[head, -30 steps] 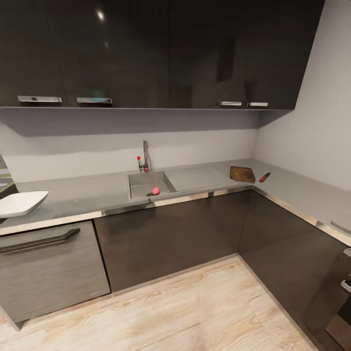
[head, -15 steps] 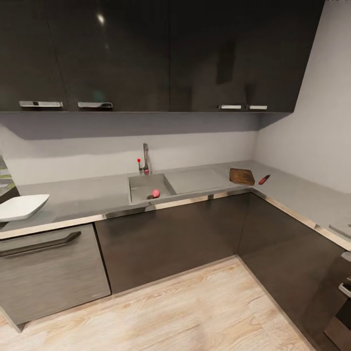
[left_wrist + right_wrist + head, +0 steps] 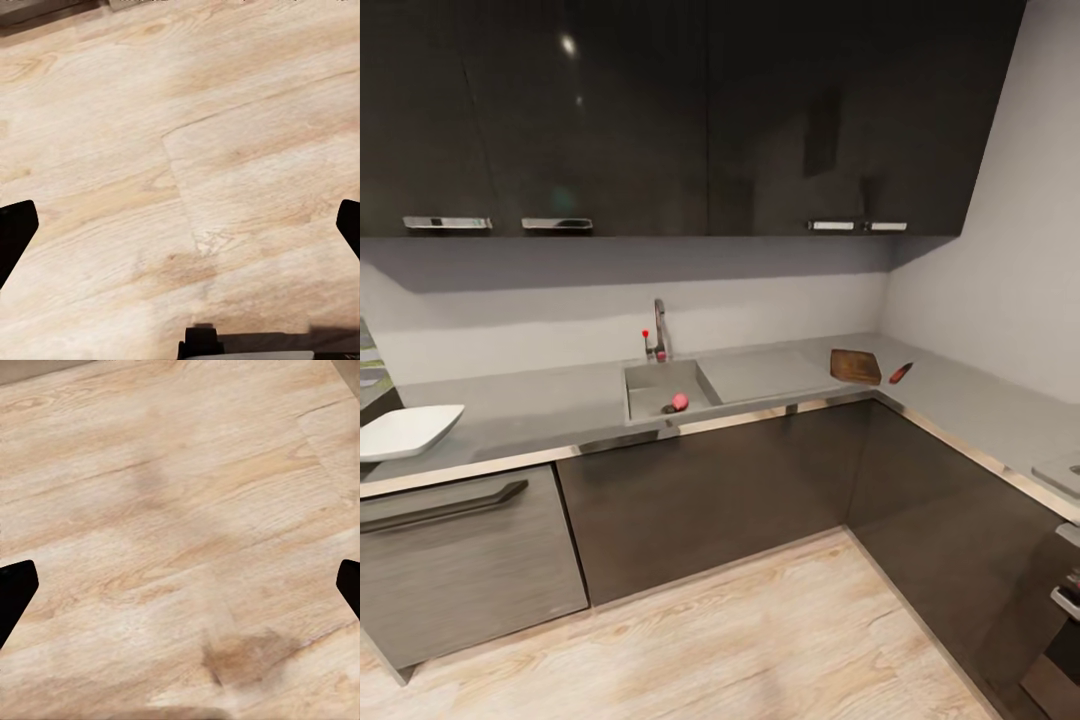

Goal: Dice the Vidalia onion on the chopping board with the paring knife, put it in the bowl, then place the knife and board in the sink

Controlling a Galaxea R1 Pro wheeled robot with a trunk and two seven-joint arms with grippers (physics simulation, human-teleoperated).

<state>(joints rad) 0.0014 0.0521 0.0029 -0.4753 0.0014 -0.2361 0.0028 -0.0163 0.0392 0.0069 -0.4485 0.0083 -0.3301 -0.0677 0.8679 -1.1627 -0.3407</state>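
Still well short of the counter (image 3: pixel 540 410), with the onion (image 3: pixel 679 402) lying in the far sink (image 3: pixel 660 378) left of the board (image 3: pixel 856 366) and knife (image 3: pixel 901 373), both end effectors (image 3: pixel 180 232) (image 3: pixel 180 592) spread wide, empty, aimed at the wood floor (image 3: pixel 760 640), neither arm plainly nearer.

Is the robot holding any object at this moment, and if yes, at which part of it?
Nothing is held. The left gripper and right gripper are open over bare wooden floor. The Vidalia onion lies in the sink.
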